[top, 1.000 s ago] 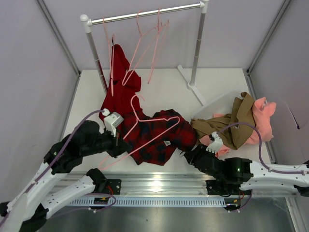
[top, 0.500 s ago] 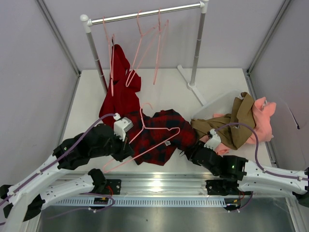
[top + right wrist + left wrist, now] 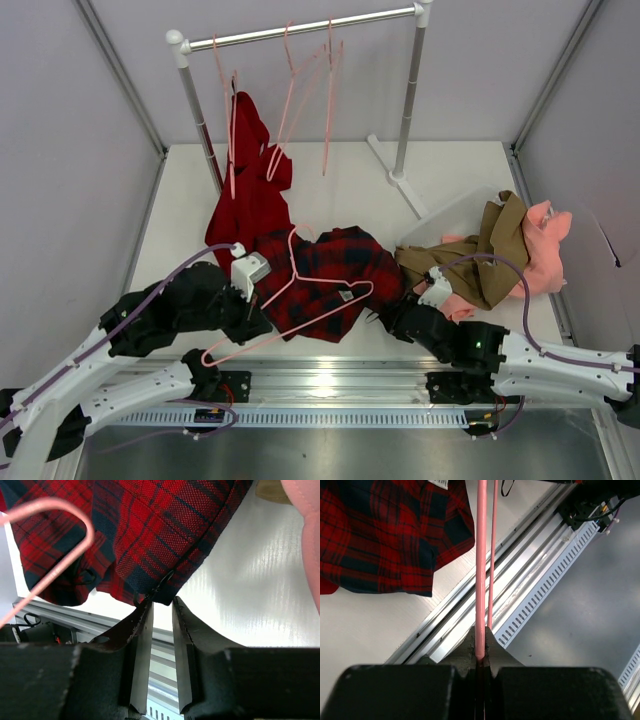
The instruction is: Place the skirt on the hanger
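Red and navy-black plaid skirt [image 3: 330, 270] lying crumpled on white worktop [image 3: 350, 190], close to near edge, between both arms. Pale-pink wire hanger [image 3: 481, 555] held up above skirt, hook pointing away from arm bases, one shoulder end projecting past skirt's left edge toward aluminium rail [image 3: 330, 380] at worktop's near edge. Left pincer [image 3: 481, 641] clamped tight on hanger wire at that projecting end, with wire running straight out from between fingertips. Right pincer [image 3: 162, 607] set low at skirt's right near hem, jaws parted by a narrow gap, nothing clamped between them. Hem corner just at fingertips; contact not resolvable. White label [image 3: 345, 296] showing on skirt, just beside hanger's lower bar. Plain red garment [image 3: 248, 190] hanging by left upright of clothes rack [image 3: 300, 28] and pooling on worktop, touching skirt's far left edge. Further pink hangers [image 3: 325, 100] hooked on rack's top bar, well apart from skirt. Tan and pink clothes [image 3: 505, 250] heaped at worktop's right side, tan fabric reaching just beside skirt's right edge.
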Robot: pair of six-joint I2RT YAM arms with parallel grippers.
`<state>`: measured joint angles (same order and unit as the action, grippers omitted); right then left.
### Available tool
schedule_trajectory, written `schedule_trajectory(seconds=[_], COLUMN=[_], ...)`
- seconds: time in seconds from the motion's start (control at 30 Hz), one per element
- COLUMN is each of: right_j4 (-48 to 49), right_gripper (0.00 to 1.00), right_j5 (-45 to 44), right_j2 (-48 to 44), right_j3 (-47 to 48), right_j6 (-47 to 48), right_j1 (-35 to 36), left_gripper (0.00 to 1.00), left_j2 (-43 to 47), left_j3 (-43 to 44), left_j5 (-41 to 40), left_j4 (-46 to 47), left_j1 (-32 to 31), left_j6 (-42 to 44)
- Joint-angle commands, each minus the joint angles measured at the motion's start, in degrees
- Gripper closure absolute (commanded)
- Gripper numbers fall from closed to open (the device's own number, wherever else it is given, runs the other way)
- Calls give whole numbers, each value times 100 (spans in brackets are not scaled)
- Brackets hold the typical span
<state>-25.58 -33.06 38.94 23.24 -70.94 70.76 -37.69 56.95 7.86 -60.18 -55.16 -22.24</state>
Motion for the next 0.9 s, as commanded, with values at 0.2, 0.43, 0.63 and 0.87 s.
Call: schedule_trajectory(seconds=[0.2,0.43,0.63,0.87], right_j4=[291,264,273,423], right_gripper=[58,59,66,76], right_j5=[-165,-508,-825,-983], right_j2=[-71,61,167,176], right_j3=[-171,-189,-259,-338], right_j6=[-456,-886,-1115,-1115], right_j1=[280,596,729,737], left_gripper=[100,100,100,100], left_j2=[69,104,95,87], left_j3=[159,115,80,53], left_j5=[269,348,392,488], left_j4=[-345,-319,-266,-319], left_j1=[-48,-48,-48,-48], left_j6=[26,114,141,176])
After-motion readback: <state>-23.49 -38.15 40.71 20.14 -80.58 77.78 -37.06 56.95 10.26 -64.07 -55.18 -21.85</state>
